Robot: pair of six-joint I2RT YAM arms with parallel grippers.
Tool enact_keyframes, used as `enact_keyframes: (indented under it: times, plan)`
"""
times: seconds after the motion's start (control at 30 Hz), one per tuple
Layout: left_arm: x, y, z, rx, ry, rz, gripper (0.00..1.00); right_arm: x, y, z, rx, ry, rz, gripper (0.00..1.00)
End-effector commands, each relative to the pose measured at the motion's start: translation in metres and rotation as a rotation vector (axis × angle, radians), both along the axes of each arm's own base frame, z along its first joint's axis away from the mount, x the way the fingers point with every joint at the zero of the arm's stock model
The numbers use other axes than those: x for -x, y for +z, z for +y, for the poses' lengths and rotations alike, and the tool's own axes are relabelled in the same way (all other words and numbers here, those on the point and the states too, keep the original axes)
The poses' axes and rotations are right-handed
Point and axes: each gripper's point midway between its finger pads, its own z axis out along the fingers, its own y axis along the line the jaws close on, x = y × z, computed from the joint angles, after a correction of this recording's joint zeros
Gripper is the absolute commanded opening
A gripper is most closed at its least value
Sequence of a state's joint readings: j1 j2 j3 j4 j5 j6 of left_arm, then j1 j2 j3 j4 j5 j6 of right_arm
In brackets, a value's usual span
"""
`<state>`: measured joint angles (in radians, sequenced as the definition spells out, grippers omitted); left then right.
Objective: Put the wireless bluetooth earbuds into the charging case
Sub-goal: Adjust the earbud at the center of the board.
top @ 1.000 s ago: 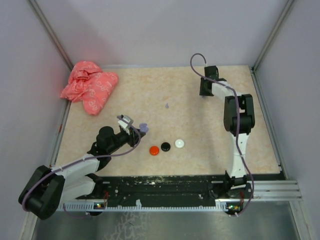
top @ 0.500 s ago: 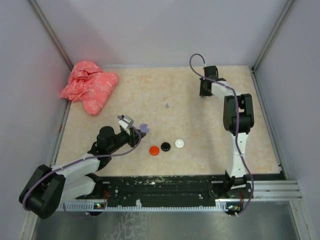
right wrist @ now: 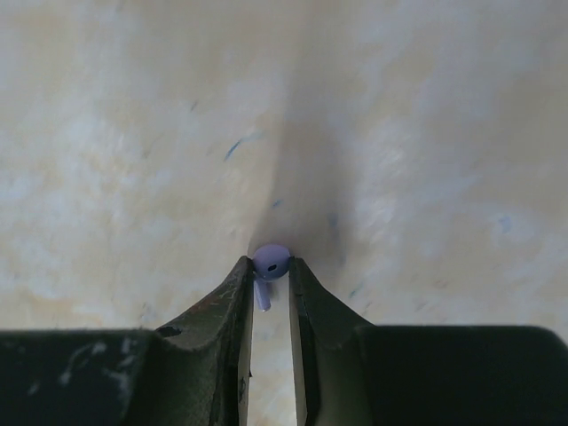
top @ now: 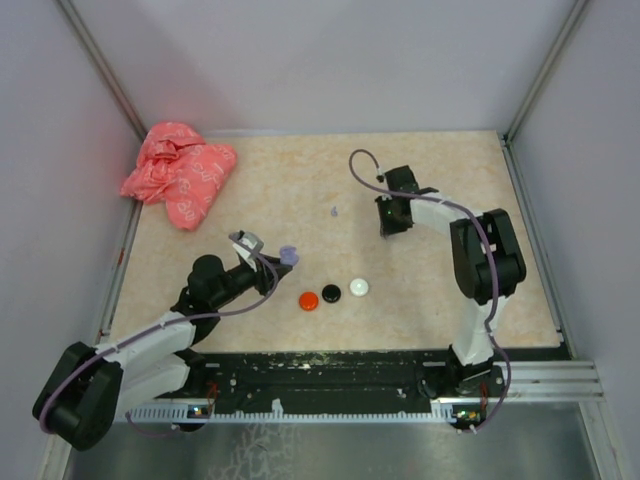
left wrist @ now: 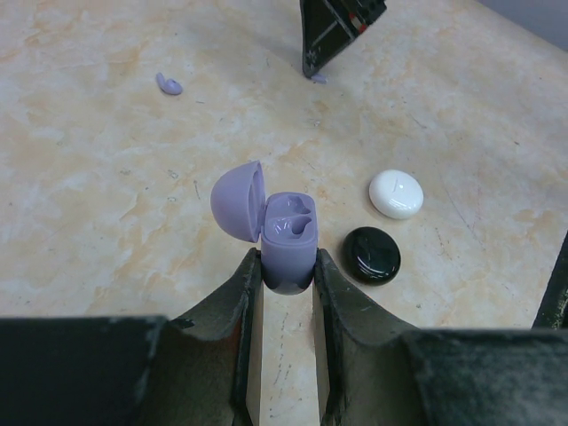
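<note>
My left gripper (left wrist: 287, 262) is shut on the base of a lilac charging case (left wrist: 288, 240), which stands with its lid open and both sockets empty. In the top view the case (top: 287, 256) sits at the tip of the left gripper (top: 275, 262), left of centre. My right gripper (right wrist: 270, 266) is shut on a lilac earbud (right wrist: 272, 262), head between the fingertips and stem pointing back, close to the tabletop. From above, the right gripper (top: 388, 225) hangs right of centre. A second lilac earbud (top: 334, 211) lies loose on the table (left wrist: 169, 84).
A red disc (top: 309, 300), a black disc (top: 331, 293) and a white disc (top: 359, 287) lie in a row just right of the case. A crumpled pink bag (top: 180, 172) sits at the back left. Grey walls enclose the beige table (top: 300, 180).
The right arm has swung from the back right toward the middle of the table, nearer and to the left, its jaws closing. The left arm with the case has hardly moved.
</note>
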<state>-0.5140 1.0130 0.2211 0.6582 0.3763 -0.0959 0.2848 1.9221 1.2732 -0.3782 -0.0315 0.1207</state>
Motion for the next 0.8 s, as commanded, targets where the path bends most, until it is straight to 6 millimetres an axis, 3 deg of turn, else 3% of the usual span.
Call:
enact_keyframes:
  times: [0.0, 0.13, 0.37, 0.53, 0.77]
  plan:
    - [0.005, 0.009, 0.0, 0.035, -0.018, -0.025, 0.0, 0.054, 0.009, 0.021, 0.01, 0.116, 0.054, 0.19]
    - [0.007, 0.009, 0.0, 0.039, -0.021, -0.025, 0.0, 0.082, 0.011, 0.03, 0.031, 0.168, 0.071, 0.2]
    - [0.009, 0.008, -0.002, 0.047, -0.032, -0.017, 0.0, 0.105, 0.006, 0.034, 0.078, 0.208, 0.084, 0.35]
    - [0.01, 0.008, -0.002, 0.05, -0.037, -0.016, 0.0, 0.113, 0.001, 0.027, 0.116, 0.201, 0.106, 0.38]
    - [0.009, 0.008, -0.002, 0.049, -0.034, -0.018, 0.0, 0.11, 0.006, 0.0, 0.237, 0.108, 0.081, 0.38]
